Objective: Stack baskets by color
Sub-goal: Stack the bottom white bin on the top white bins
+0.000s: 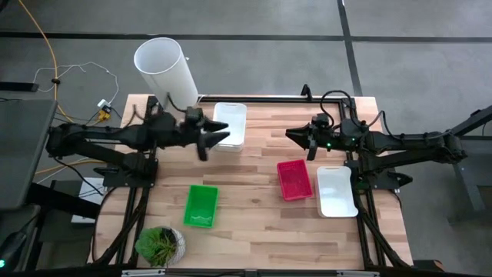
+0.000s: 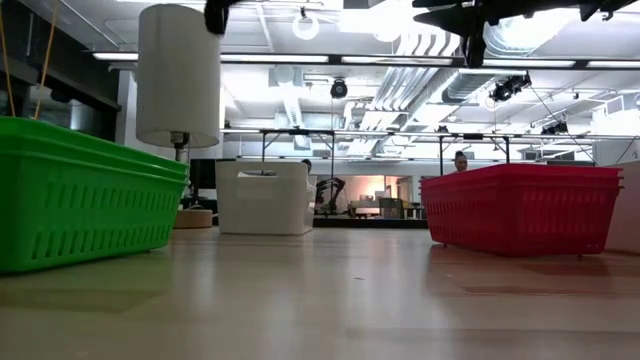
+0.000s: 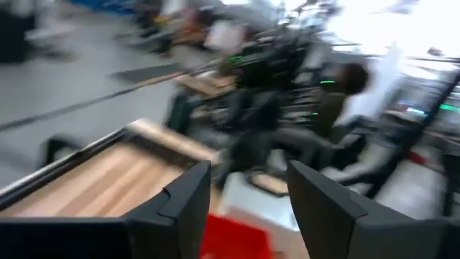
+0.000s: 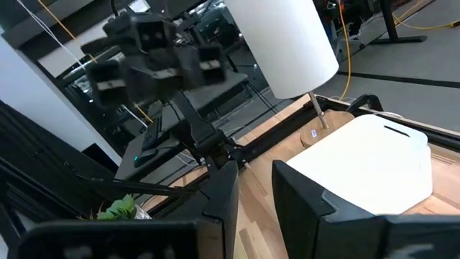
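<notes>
A white basket (image 1: pixel 231 125) rests on its base at the table's far middle, next to the lamp; it also shows in the right wrist view (image 4: pixel 374 162). A red basket (image 1: pixel 294 178) and a second white basket (image 1: pixel 336 191) sit side by side at the right. A green basket (image 1: pixel 201 205) lies near the front left. In the low view the red basket (image 2: pixel 520 208) and the green basket (image 2: pixel 80 190) each show more than one rim, as if nested. My left gripper (image 1: pixel 219 137) hangs open in the air just left of the far white basket, holding nothing (image 3: pixel 248 180). My right gripper (image 1: pixel 292 136) hovers above the table's right half, its fingers (image 4: pixel 255 173) slightly apart and empty.
A tall white cylinder lamp (image 1: pixel 165 69) stands at the far left corner. A small potted plant (image 1: pixel 160 245) sits at the near left corner. Bare wood lies in the table's middle (image 1: pixel 254 208) between the green and red baskets. Black frame rails run along the table's edges.
</notes>
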Controlling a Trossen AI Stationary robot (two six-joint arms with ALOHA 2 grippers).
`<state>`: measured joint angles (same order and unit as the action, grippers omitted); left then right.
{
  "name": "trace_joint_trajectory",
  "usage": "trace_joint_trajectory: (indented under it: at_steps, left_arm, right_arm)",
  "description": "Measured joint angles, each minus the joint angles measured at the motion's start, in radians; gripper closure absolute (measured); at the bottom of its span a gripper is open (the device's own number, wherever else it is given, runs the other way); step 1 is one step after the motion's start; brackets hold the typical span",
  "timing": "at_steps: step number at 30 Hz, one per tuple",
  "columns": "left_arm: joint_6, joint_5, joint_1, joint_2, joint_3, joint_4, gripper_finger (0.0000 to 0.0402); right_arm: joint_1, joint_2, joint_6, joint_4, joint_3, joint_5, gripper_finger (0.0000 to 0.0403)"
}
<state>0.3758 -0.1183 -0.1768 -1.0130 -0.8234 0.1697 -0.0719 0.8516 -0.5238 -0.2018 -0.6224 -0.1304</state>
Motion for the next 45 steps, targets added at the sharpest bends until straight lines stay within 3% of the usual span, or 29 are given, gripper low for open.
trace_joint_trajectory:
  at_steps: [3,14,21,29,32,37,45]
  left_arm:
    - [-0.062,0.081,0.000,0.069,0.000,0.026,0.0229]
    - [-0.171,0.081,0.008,0.313,0.078,0.029,0.0229]
    - [-0.144,0.090,0.009,0.334,0.152,0.027,0.0229]
    - [-0.085,0.170,0.011,0.306,0.175,-0.015,0.0232]
    - [-0.089,0.154,0.027,0.302,0.175,-0.065,0.0263]
    - [-0.128,0.152,0.078,0.296,0.175,-0.069,0.0381]
    - [-0.144,0.062,0.171,0.319,0.282,0.021,0.0399]
  right_arm:
    - [0.000,0.000,0.000,-0.012,0.000,0.012,0.0329]
    - [0.000,0.000,0.078,-0.118,0.000,0.018,0.0329]
    - [0.000,0.000,0.080,-0.118,0.000,0.018,0.0329]
    - [0.001,0.000,0.097,-0.118,0.000,0.038,0.0329]
    - [0.000,0.000,0.106,-0.118,0.000,0.038,0.0329]
    - [0.000,0.000,0.106,-0.117,0.000,0.041,0.0329]
    - [0.000,0.000,0.106,-0.117,0.000,0.042,0.0329]
